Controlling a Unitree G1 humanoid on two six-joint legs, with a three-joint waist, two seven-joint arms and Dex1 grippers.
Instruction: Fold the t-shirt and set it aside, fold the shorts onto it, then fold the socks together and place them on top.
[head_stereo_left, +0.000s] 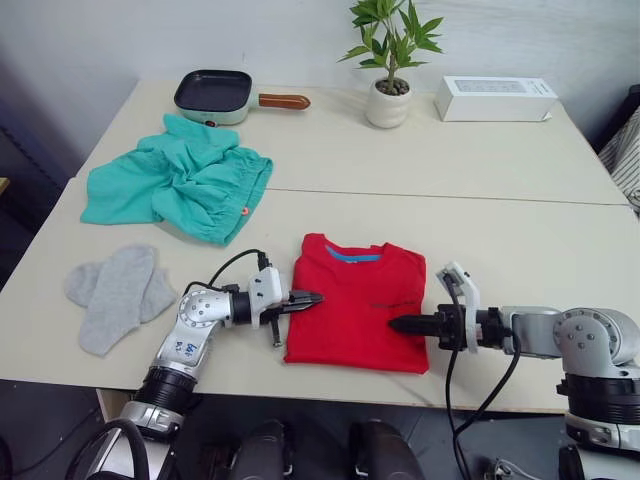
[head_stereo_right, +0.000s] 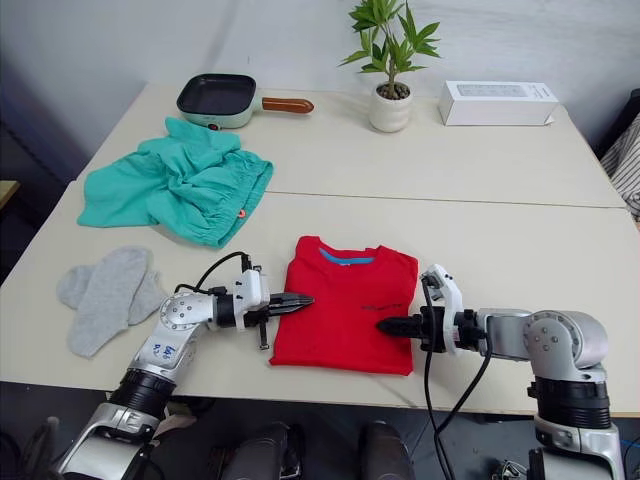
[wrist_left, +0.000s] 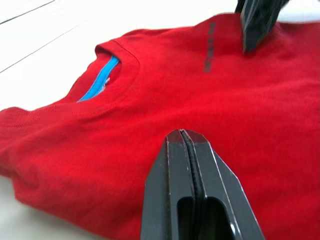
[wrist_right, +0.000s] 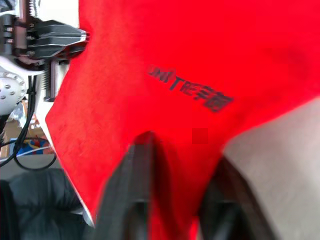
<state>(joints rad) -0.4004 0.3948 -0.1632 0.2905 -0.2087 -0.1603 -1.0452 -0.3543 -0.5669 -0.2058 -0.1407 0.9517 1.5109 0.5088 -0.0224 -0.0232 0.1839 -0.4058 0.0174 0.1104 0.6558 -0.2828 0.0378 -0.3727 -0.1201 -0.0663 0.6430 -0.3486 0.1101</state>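
Soft, even, bright light falls on the pale table (head_stereo_left: 420, 160), with faint shadows beside the potted plant (head_stereo_left: 388, 60), while around the t-shirt (wrist_right: 200, 65) the right wrist view is blurred, its near fingers (wrist_right: 135, 195) unfocused.

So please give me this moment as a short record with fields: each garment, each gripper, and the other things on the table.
t-shirt: folded to a rectangle, near table edge, neck band facing the far side
shorts: crumpled, unfolded, far left
socks: overlapping, flat, left of t-shirt
left gripper: shut, tip at t-shirt's left edge
right gripper: over t-shirt's right part, fingers apart around fabric
other: pan, potted plant, white box at far edge
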